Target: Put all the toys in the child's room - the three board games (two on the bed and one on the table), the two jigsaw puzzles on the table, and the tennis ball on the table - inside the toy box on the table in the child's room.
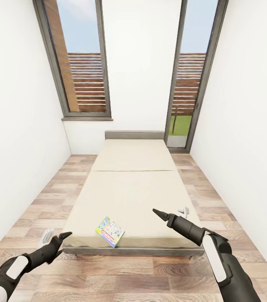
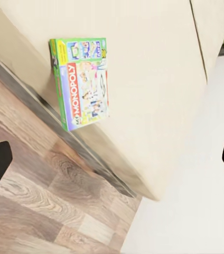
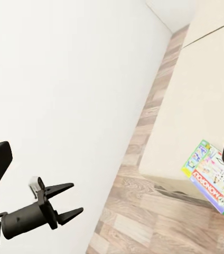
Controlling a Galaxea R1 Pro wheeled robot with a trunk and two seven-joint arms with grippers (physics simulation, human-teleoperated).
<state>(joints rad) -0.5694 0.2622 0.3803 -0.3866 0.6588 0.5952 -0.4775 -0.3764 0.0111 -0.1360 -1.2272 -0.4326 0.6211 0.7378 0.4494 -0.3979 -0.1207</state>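
Note:
A green-bordered board game with a red logo lies flat on the cream bed, close to its near foot edge, left of centre. My left gripper hovers open over the floor just left of the bed's near corner, a short way from the game. My right gripper is open above the bed's near right part, with nothing between its fingers. The left wrist view looks down on the board game at the mattress edge. In the right wrist view the board game shows beside a finger of my right gripper.
White walls close in on both sides, leaving narrow strips of wood-plank floor along the bed. Two tall windows with a brown slatted fence outside stand at the far wall behind the grey headboard. Floor lies between me and the bed's foot.

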